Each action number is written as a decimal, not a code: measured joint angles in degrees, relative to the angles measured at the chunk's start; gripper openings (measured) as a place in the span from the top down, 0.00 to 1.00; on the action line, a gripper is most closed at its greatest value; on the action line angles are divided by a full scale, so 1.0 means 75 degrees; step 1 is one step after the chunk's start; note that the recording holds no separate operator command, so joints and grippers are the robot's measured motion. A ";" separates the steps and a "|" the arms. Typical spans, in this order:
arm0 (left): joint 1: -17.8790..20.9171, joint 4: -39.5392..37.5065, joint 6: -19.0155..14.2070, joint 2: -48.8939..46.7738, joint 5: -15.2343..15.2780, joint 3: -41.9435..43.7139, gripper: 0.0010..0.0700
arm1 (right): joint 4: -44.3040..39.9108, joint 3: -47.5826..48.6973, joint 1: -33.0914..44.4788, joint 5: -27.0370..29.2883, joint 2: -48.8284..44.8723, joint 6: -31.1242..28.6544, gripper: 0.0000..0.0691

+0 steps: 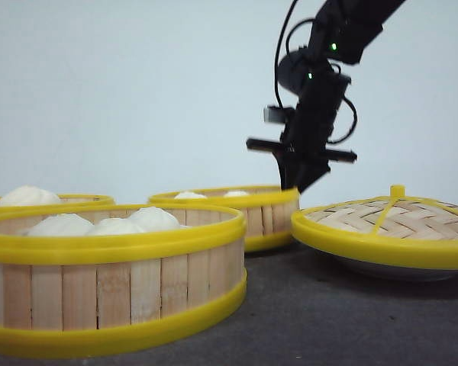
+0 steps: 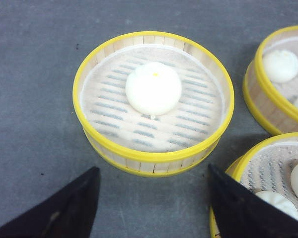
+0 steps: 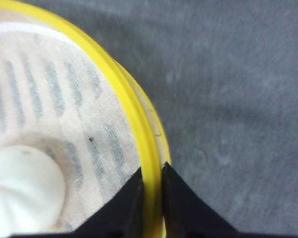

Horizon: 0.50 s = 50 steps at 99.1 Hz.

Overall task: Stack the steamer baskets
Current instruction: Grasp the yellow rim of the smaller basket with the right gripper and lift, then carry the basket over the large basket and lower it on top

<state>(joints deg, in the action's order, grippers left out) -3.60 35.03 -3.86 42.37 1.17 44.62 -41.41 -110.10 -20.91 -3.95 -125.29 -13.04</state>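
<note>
Right gripper (image 3: 151,198): jaws pinched on the yellow rim of the far round slatted-wood steamer basket (image 1: 237,207), mid-tabletop | Left gripper (image 2: 154,203): jaws wide open, empty, over the one-bun basket (image 2: 154,101) | You should lift straight up, keeping it level so the buns stay put.

Three round steamer baskets, pale slat walls, yellow rims, all upright and unstacked on the grey counter (image 1: 336,320): nearest basket (image 1: 111,278) holds three buns, second (image 1: 49,201) behind it, third (image 1: 237,215) toward the lid (image 1: 389,221).
</note>
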 joint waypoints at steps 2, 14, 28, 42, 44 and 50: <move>0.0000 0.0000 0.0000 0.0000 0.0000 0.0000 0.42 | -0.0099 -0.0134 0.0000 0.0012 0.0000 -0.0052 0.96; 0.0000 0.0000 0.0000 0.0000 0.0000 0.0000 0.42 | -0.0898 -0.1043 0.0000 0.0000 0.0000 -0.0350 0.96; 0.0000 0.0003 0.0000 0.0000 0.0000 0.0000 0.42 | -0.2127 -0.2014 -0.0020 -0.0006 0.0000 -0.0562 0.96; 0.0000 0.0000 0.0000 0.0000 0.0000 0.0000 0.42 | -0.3296 -0.2806 -0.0137 0.0012 0.0000 -0.0592 0.96; 0.0000 0.0000 0.0000 0.0000 0.0000 0.0000 0.42 | -0.3398 -0.2891 -0.0166 0.0012 0.0009 -0.0595 0.96; 0.0000 0.0000 0.0000 0.0000 0.0000 0.0000 0.42 | -0.3523 -0.2958 -0.0265 0.0000 0.0108 -0.0595 0.96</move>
<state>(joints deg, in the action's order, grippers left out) -3.60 35.03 -3.86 42.37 1.17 44.62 -67.83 -132.29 -22.90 -3.95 -124.49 -17.50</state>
